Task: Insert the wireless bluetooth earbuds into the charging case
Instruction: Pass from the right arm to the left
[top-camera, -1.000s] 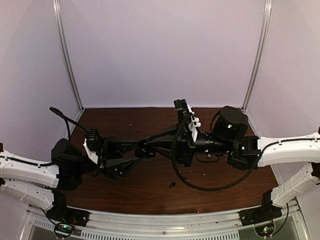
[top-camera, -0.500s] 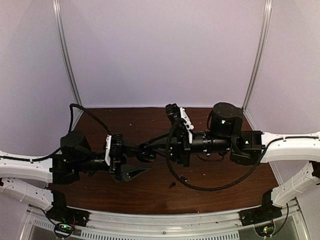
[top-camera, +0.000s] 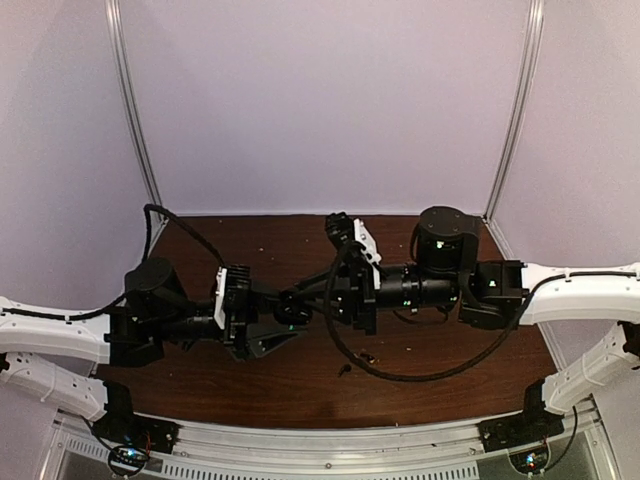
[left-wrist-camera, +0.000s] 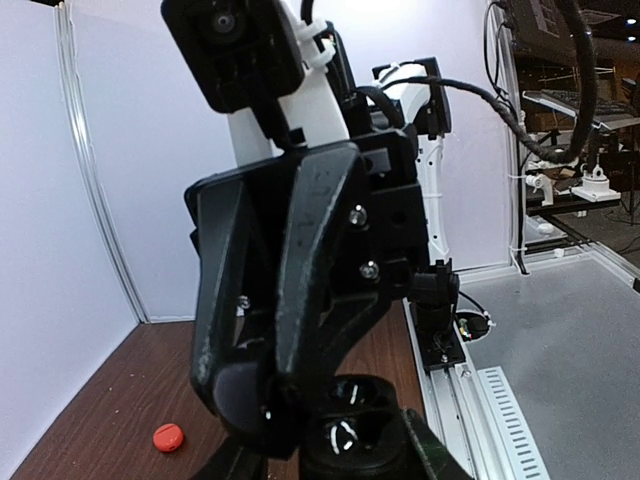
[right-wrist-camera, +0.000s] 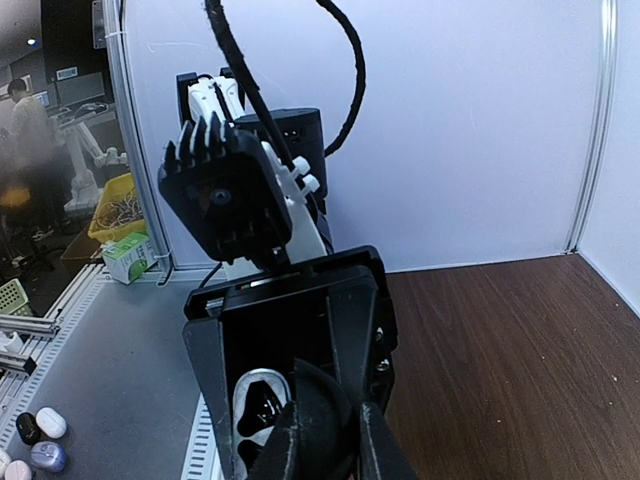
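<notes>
Looking at mid-table, you see the right gripper (right-wrist-camera: 325, 415) pinching the charging case (left-wrist-camera: 345, 435), the left gripper (left-wrist-camera: 330, 460) half open around it, grip unclear; a round red-orange object (left-wrist-camera: 168, 437) lies apart on the table (left-wrist-camera: 90, 440).

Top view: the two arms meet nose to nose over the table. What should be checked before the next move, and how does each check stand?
1. Grip of the right gripper on the charging case: ok, it is shut on it.
2. Case lid open: cannot tell.
3. Earbud in the left gripper: cannot tell, its fingertips are hidden.
4. Earbuds left to pick: ok, two dark earbuds lie on the table.
5. Room between the grippers: not ok, they crowd close together.
</notes>
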